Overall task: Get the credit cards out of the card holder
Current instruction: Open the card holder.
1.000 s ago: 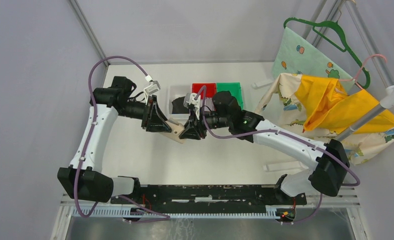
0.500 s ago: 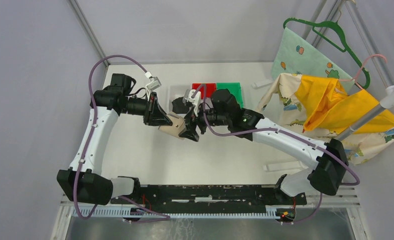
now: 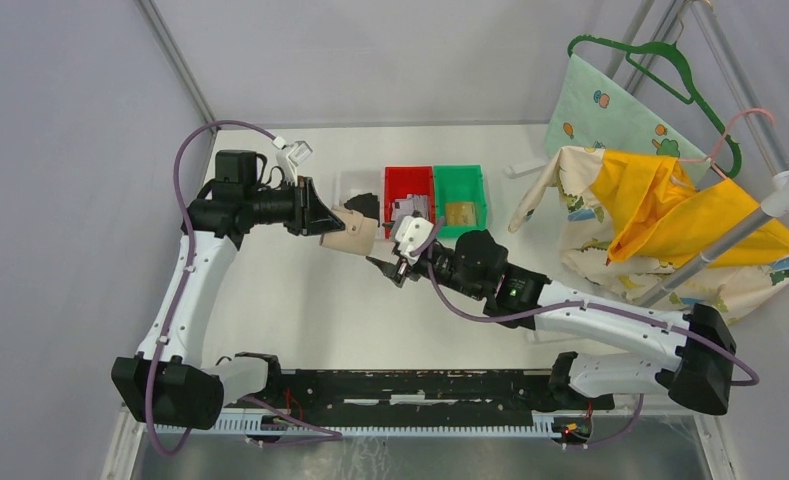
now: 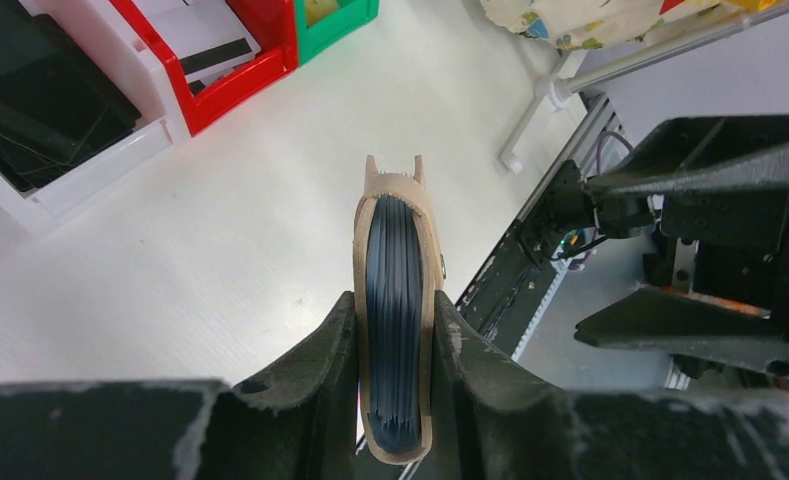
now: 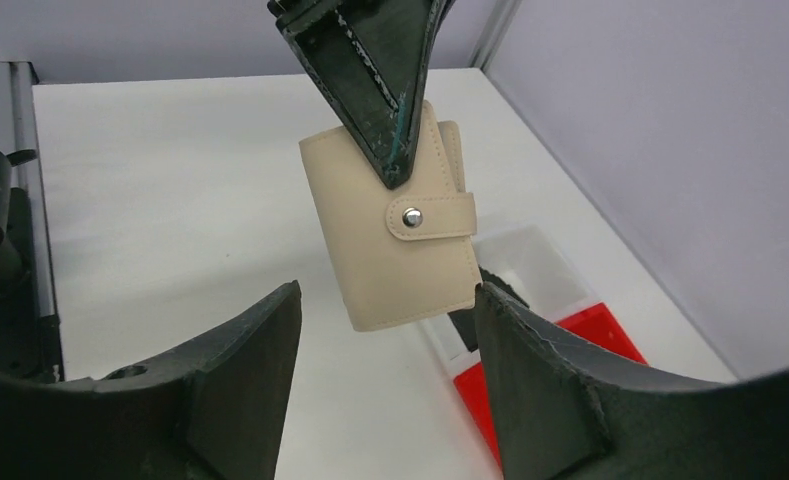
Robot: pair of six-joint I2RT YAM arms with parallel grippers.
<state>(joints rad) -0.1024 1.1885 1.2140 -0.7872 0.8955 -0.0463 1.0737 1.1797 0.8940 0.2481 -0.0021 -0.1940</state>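
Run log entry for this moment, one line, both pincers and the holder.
left pincer: shut on card holder | right pincer: open, empty | holder: snap fastened, held aloft

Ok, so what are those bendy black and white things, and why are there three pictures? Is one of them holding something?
Those are two robot arms bolted to a white table. One picture looks down from above. The other two come from small cameras on each arm's wrist, so you see that arm's own fingers up close. The left gripper squeezes a beige card holder and holds it up in the air, with its snap shut. The right gripper is open and empty, pointing at the holder. Behind them sit a white bin, a red bin and a green bin, with cards lying in them. On the right, cloths hang over a rack.
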